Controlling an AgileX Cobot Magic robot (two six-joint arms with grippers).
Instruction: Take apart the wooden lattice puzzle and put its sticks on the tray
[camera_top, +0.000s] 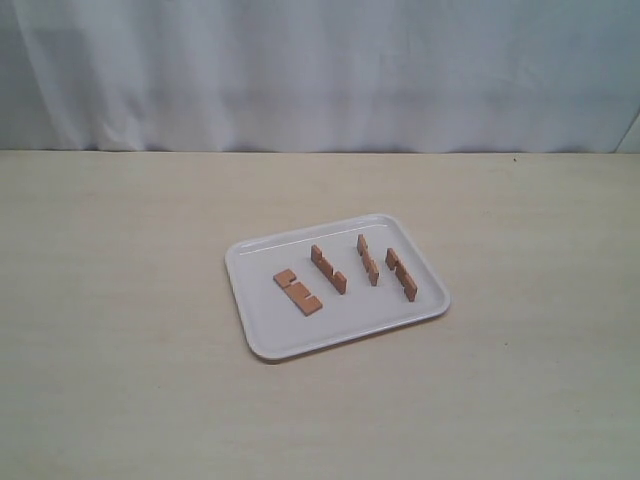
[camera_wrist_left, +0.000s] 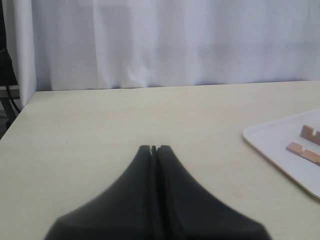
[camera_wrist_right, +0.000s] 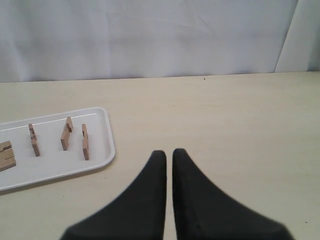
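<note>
Four sticks (camera_top: 328, 269), light brown and notched, all on the tray (camera_top: 262, 335), none joined to another

- Flat stick (camera_top: 298, 291): lies on its broad face, notches showing, nearest the tray's left rim in the exterior view
- Other three: stand on edge side by side, roughly parallel and apart from one another, towards the tray's right rim
- Tray: white, low rim, rounded corners; rests on the pale table (camera_top: 120, 300), turned slightly askew to the table's edge
- Left gripper (camera_wrist_left: 153, 148): jaws pressed together, nothing between them; over bare table, well apart from the tray
- Right gripper (camera_wrist_right: 169, 154): closed and holding nothing, only a thin slit between its tips; over bare table, well away from the tray
- Curtain (camera_top: 320, 70): white, hangs behind the table on the tray's far side
</note>
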